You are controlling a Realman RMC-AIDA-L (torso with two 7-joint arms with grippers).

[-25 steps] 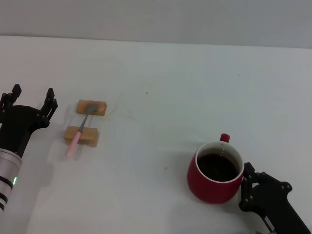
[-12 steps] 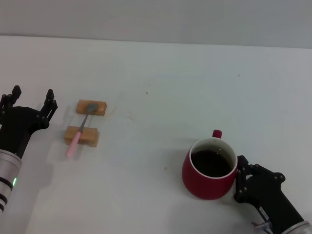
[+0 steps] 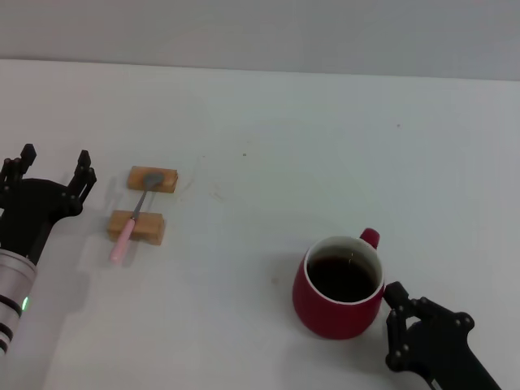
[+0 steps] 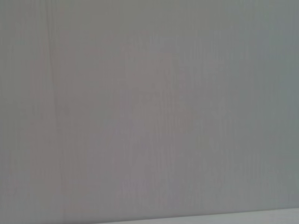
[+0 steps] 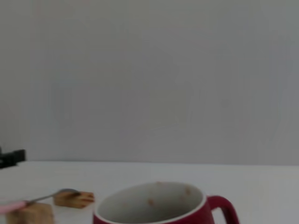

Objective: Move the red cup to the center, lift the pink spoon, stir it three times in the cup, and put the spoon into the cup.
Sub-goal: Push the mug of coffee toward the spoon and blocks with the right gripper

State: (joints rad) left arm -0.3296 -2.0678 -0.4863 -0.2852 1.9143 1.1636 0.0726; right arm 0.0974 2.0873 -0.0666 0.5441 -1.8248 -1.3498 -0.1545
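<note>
From the head view, the cup stands upright on the white table, low and right of middle, its handle turned to the far right side. The right gripper sits just beside the cup's near-right wall, seemingly touching it; its fingers are closed. The spoon lies well to the left across two wooden blocks, its pink handle overhanging the nearer block. The left gripper hangs beside the blocks with fingers spread wide, holding nothing. The left wrist view shows only a blank pale surface. In the right wrist view the cup fills the near foreground, with the spoon and blocks beyond it. The chief risk, as I judge it, is a lopsided push: contact off to one side could spin or tip the cup rather than slide it. The table between cup and spoon is bare, leaving plenty of room towards the centre, and no edge lies near on that path.
</note>
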